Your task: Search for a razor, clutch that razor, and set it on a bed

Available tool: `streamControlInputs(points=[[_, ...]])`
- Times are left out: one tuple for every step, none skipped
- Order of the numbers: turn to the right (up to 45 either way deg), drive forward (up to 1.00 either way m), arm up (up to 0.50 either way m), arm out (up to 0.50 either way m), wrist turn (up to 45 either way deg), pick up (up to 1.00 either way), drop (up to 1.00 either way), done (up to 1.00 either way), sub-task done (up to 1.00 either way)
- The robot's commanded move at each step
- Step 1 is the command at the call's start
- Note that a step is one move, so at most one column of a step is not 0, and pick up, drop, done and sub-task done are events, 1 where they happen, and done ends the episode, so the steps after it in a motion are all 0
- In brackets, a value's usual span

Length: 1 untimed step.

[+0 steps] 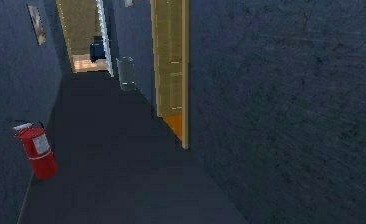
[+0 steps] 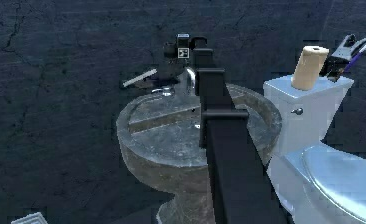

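Dark blue wall (image 2: pixel 51 50) behind a round, mottled grey stone pedestal basin (image 2: pixel 156 135). Reaching across that basin from its near side — dark square arm bar (image 2: pixel 231 140), ending above the basin's far rim at the end effector (image 2: pixel 163 76). Grasping a thin, pale-grey razor (image 2: pixel 138 79), hung at its far end above the basin's far-left rim, clear of the stone. Just right of the basin: white ceramic toilet (image 2: pixel 321 170), tan paper roll (image 2: pixel 311 66) upright on its tank. Ahead, along a dim corridor (image 1: pixel 111 140) — red fire extinguisher (image 1: pixel 35 150), open wooden door (image 1: pixel 171 60).
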Motion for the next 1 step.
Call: streamControlInputs(points=[[0.0,0.00,0.00,0.00,-45.0,0.00,0.00,0.00,0.00]])
